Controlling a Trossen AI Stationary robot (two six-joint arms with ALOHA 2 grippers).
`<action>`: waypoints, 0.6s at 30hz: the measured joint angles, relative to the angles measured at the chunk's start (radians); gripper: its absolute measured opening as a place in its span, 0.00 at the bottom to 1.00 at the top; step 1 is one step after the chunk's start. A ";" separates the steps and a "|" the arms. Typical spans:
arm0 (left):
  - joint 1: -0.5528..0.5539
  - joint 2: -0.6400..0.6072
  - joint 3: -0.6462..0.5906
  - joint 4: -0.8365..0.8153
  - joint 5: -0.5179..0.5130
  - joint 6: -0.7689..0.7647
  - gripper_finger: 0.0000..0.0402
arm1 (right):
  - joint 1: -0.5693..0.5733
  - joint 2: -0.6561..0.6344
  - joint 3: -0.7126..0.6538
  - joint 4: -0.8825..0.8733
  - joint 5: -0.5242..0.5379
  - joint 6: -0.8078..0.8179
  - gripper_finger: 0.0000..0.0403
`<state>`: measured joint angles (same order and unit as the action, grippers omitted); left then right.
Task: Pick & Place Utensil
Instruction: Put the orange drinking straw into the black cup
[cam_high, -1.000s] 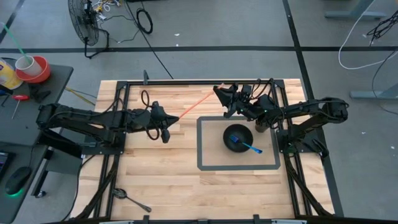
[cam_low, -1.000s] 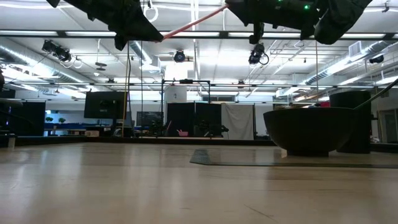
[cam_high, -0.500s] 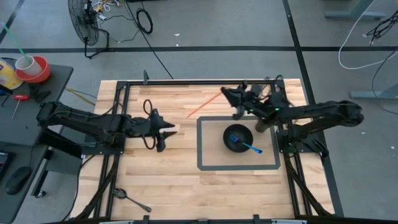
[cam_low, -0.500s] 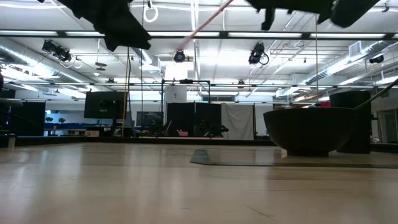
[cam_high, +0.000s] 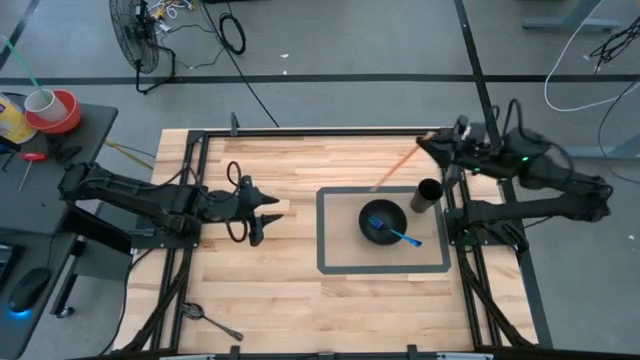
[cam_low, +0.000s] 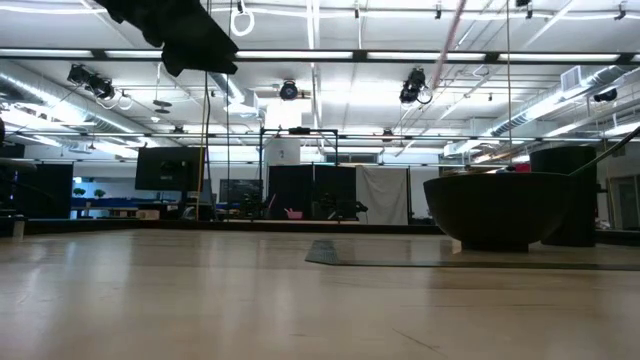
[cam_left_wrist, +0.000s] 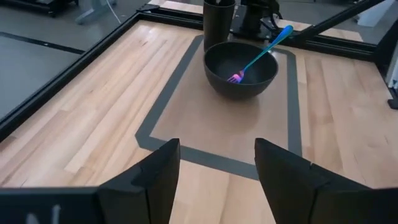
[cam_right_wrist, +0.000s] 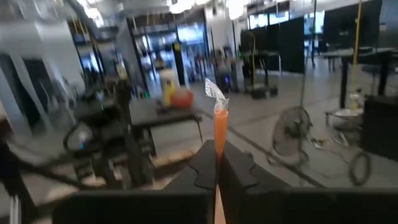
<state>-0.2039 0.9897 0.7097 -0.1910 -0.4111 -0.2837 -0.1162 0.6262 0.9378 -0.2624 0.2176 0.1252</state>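
Observation:
My right gripper (cam_high: 438, 143) is high over the table's far right corner, shut on a long orange utensil (cam_high: 400, 165) that slants out over the mat's far edge. In the right wrist view the utensil (cam_right_wrist: 221, 134) ends in a pale head. My left gripper (cam_high: 264, 208) is open and empty over the table's left middle. A black bowl (cam_high: 383, 220) stands on the grey-framed mat (cam_high: 330, 262) with a blue fork (cam_high: 402, 236) leaning in it. A black cup (cam_high: 428, 195) stands beside the bowl. The bowl (cam_left_wrist: 241, 65) and cup (cam_left_wrist: 219, 22) also show in the left wrist view. My right gripper pinches the orange utensil's handle (cam_right_wrist: 220, 155) between its two fingers (cam_right_wrist: 203, 169). The handle crosses the fingertips and hangs down toward the mat, head end close to the gripper. The utensil is lifted clear of the table.
A metal spoon (cam_high: 210, 318) lies near the table's near left corner. The black frame rails (cam_high: 200, 150) run along the table's edges. Bare wood lies between my left gripper and the mat.
My right gripper has gone up and toward the table's right edge, carrying the orange utensil from over the table's middle to above the cup side and turning it about. My left gripper has stayed near its place over the left middle.

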 joint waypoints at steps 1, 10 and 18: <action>0.000 0.000 0.000 0.000 -0.003 0.000 0.53 | 0.000 0.000 0.035 -0.068 0.000 -0.010 0.02; 0.000 0.000 0.000 0.002 -0.018 -0.001 0.53 | 0.000 -0.048 0.247 -0.485 0.072 -0.032 0.02; 0.000 0.000 0.000 0.002 -0.022 -0.001 0.52 | 0.000 -0.155 0.239 -0.661 0.132 -0.044 0.02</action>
<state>-0.2039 0.9897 0.7097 -0.1894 -0.4332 -0.2848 -0.1162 0.4711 1.1764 -0.9234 0.3499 0.0810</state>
